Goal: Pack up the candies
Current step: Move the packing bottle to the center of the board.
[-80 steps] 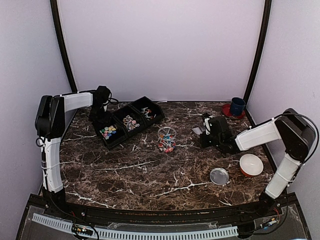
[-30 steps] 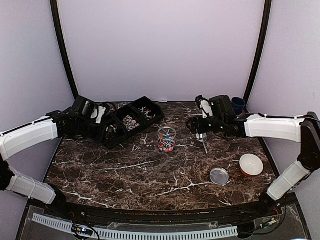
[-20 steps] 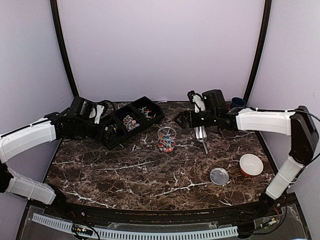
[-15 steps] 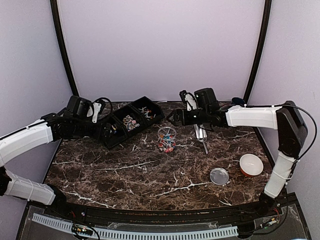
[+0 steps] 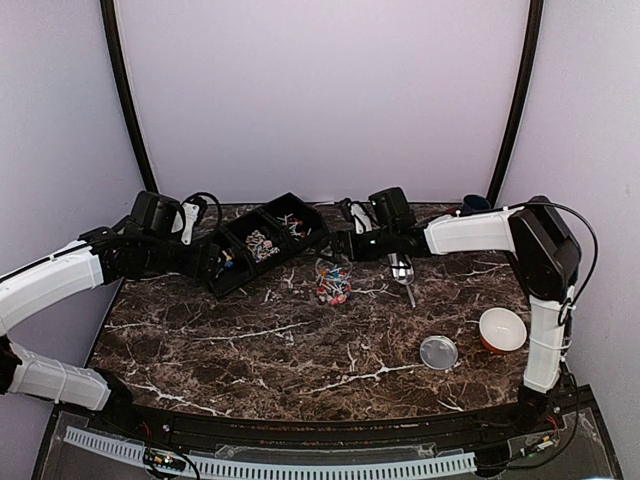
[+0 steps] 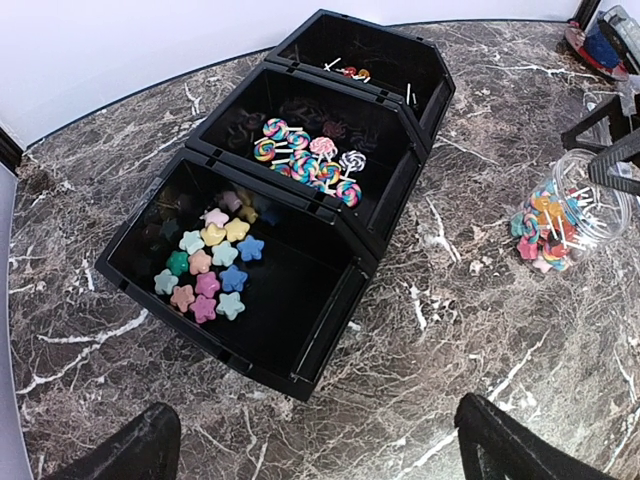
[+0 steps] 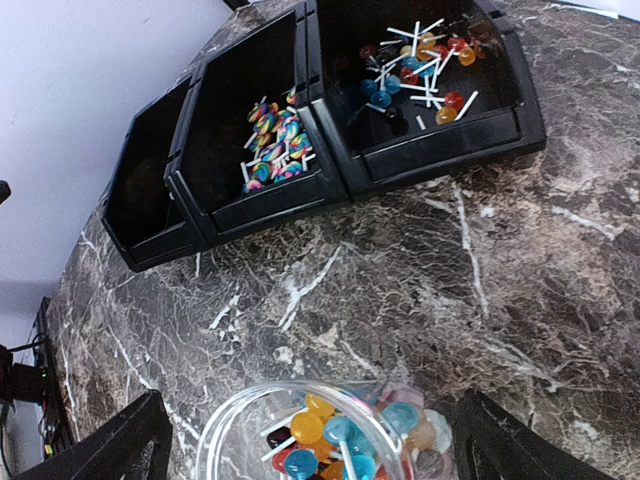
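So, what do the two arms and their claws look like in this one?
The left arm and right arm match: white shell links, black joints and wrist housings, with thin black cables looping alongside. The left claw and right claw each show two plain black fingers with blunt tips. No markings are visible.

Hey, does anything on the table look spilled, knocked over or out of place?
Nothing looks spilled: the candies sit inside the black tray and the clear jar. Two loose bits: the metal scoop lies on the marble right of the jar, and a round lid, probably the jar's, lies apart near the bowl.
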Robot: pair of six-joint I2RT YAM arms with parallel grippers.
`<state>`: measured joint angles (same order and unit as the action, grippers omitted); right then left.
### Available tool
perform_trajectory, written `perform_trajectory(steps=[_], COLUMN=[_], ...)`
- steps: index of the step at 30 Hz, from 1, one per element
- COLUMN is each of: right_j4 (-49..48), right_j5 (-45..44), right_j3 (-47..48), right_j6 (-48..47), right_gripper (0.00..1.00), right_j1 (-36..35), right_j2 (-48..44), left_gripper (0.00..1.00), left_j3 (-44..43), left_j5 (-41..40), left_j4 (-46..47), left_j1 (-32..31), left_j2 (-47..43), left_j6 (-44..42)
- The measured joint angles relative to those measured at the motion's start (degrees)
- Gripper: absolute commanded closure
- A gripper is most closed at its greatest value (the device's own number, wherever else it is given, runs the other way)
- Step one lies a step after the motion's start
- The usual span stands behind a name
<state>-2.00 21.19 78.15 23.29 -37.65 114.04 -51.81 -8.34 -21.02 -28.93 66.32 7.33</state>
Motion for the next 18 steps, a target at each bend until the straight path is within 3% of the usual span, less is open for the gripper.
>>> perform_trajectory(steps=[18], right_j4=[3.54], right_j5=[8.92], right_j3=[-1.07], right_j6=[-5.88], right_gripper=[0.03], right_j1=[-3.56], right_j2=[-0.04], left_gripper=[0.01], left_j3=[0.00], left_j5=[0.11], left_j4=[-0.04], left_j1=[-0.02], left_j2=[0.85], left_j6=[-0.04])
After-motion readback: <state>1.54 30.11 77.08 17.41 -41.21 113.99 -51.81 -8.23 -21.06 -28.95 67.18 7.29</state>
